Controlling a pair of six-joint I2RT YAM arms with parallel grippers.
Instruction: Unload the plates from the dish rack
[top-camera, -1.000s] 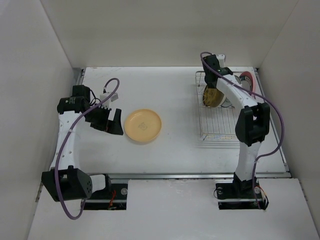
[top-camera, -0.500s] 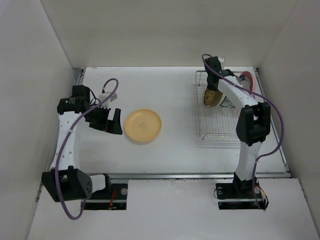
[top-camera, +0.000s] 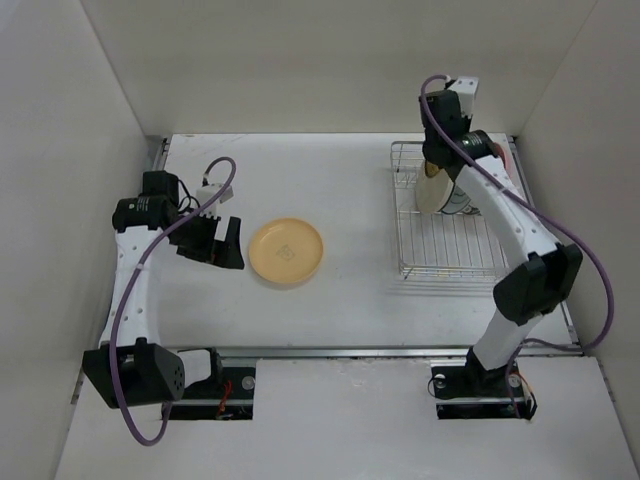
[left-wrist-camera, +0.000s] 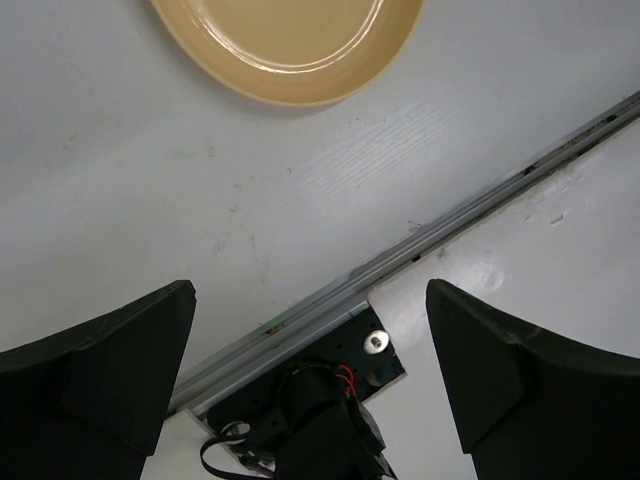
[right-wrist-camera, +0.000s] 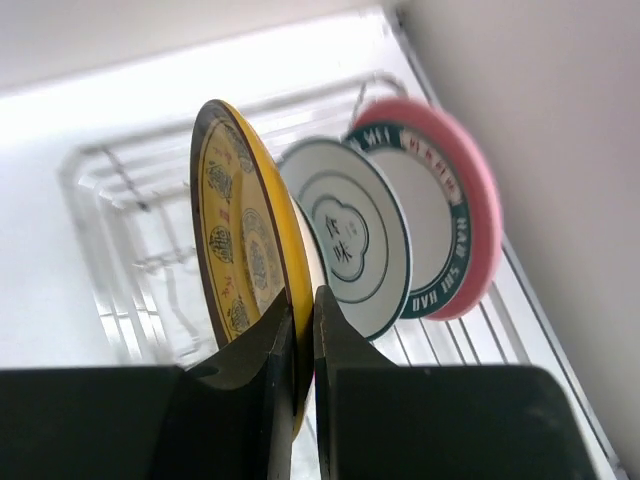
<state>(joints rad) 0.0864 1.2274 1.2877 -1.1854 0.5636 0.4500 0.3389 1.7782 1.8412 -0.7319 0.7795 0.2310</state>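
A cream-yellow plate (top-camera: 286, 251) lies flat on the table left of centre; its edge shows at the top of the left wrist view (left-wrist-camera: 290, 50). My left gripper (top-camera: 215, 243) is open and empty just left of it, above the table (left-wrist-camera: 308, 295). The dish rack (top-camera: 440, 250) stands at the right. My right gripper (top-camera: 437, 170) is shut on the rim of a yellow plate with a dark patterned rim (right-wrist-camera: 240, 240), held on edge above the rack (right-wrist-camera: 110, 200). Behind it a white plate with teal markings (right-wrist-camera: 345, 235) and a pink plate (right-wrist-camera: 450, 200) stand upright in the rack.
White walls close in the table on the left, back and right; the right wall is close beside the rack (right-wrist-camera: 560, 150). A metal rail (left-wrist-camera: 480, 195) runs along the table's front edge, with the left arm's base (left-wrist-camera: 320, 420) below it.
My right arm has risen and swung back, lifting the yellow patterned plate up from the rack's dividers. The left arm and the cream-yellow plate have not moved.
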